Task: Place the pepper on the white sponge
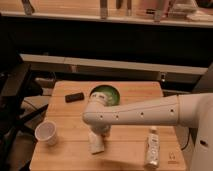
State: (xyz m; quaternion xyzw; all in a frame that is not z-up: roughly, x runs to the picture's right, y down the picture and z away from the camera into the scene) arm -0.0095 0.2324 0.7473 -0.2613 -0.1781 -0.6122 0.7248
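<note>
The gripper (pixel 98 131) hung directly over the sponge (pixel 96 143), in front of the bowl (pixel 104 94), the pepper out of sight, seemingly mid-placement, release likely next.

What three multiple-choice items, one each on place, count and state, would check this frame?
1. Where is the cup?
A. near the table's front left corner
B. inside the bowl
C. beside the bottle

2. How many bowls are on the table?
A. one
B. two
C. three

3. How does the bottle rest?
A. upright
B. lying on its side
C. held in the air

Answers: 1 A, the cup stands alone at front left. 2 A, only the green bowl shows. 3 B, the bottle lies flat at front right. The gripper is hidden under the arm's end, just above the sponge; the pepper is not visible.
</note>
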